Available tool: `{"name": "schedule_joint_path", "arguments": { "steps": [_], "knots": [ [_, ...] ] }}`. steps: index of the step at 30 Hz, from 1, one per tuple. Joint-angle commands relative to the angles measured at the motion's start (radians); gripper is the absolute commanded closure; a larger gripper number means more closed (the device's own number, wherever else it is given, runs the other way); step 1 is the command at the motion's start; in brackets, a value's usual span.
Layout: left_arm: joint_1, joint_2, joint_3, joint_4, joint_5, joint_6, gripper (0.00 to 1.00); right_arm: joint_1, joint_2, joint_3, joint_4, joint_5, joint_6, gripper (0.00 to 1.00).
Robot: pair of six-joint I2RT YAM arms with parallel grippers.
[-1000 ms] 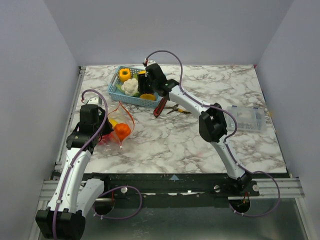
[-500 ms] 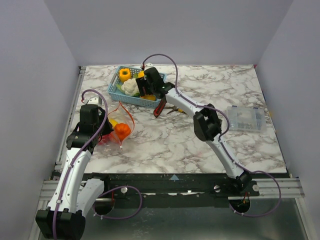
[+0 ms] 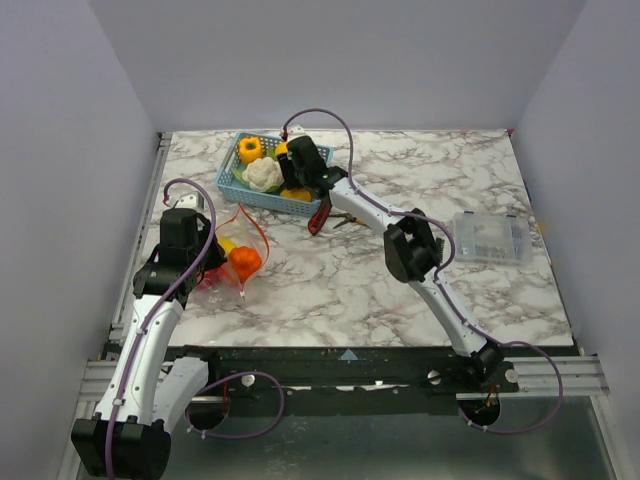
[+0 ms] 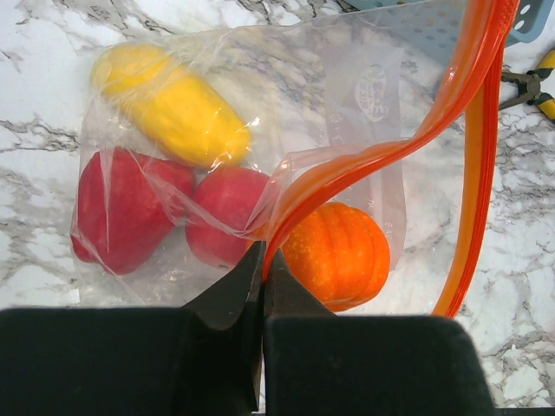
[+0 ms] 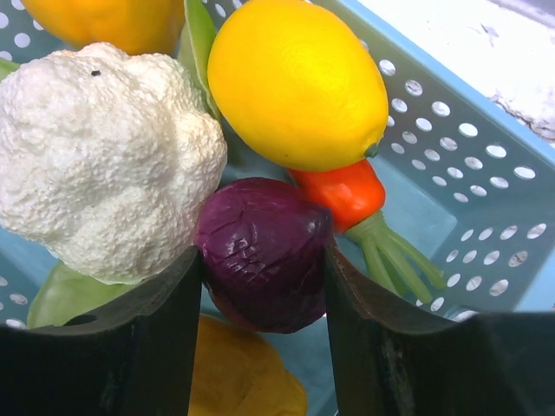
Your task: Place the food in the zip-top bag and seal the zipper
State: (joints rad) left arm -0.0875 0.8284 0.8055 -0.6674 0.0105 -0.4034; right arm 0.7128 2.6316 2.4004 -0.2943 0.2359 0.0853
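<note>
The zip-top bag (image 4: 347, 87) lies on the marble at the left and holds a yellow piece (image 4: 173, 108), two red pieces (image 4: 121, 208) and an orange pumpkin (image 4: 342, 256). Its zipper (image 4: 381, 147) arches up, and my left gripper (image 4: 263, 269) is shut on that strip at the bag's mouth (image 3: 238, 225). My right gripper (image 5: 263, 260) reaches down into the blue basket (image 5: 468, 173). Its fingers press both sides of a purple onion (image 5: 260, 230), which sits among other food: a yellow lemon (image 5: 295, 82), a white cauliflower (image 5: 95, 156) and a red-orange carrot (image 5: 342, 191).
The blue basket (image 3: 232, 188) stands at the back left of the table, just beyond the bag. Yellow-handled pliers (image 3: 325, 213) lie right of the basket, under the right arm. A clear lidded box (image 3: 490, 237) sits near the right edge.
My right gripper reached further down into the basket, and its fingers now grip the purple onion. The left gripper and the bag have not moved.
</note>
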Motion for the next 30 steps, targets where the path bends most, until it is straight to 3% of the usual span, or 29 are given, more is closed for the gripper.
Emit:
{"name": "schedule_joint_path", "arguments": {
  "steps": [1, 5, 12, 21, 30],
  "knots": [
    [-0.004, -0.004, -0.008, 0.015, 0.01, 0.012, 1.0, 0.007, 0.028, 0.049, 0.015, 0.059, -0.039, 0.58],
    [-0.004, -0.009, -0.006, 0.015, 0.009, 0.012, 1.0, 0.006, -0.005, 0.052, 0.011, 0.037, -0.022, 0.78],
    [-0.004, -0.016, -0.009, 0.015, 0.007, 0.012, 1.0, 0.006, -0.098, 0.028, 0.01, -0.044, 0.063, 0.98],
    [-0.006, -0.016, -0.011, 0.017, 0.016, 0.012, 1.0, 0.006, -0.282, -0.118, 0.0, -0.118, 0.169, 1.0],
    [-0.006, -0.012, -0.011, 0.019, 0.028, 0.012, 1.0, 0.025, -0.574, -0.516, 0.146, -0.377, 0.356, 1.0]
  ]
}}
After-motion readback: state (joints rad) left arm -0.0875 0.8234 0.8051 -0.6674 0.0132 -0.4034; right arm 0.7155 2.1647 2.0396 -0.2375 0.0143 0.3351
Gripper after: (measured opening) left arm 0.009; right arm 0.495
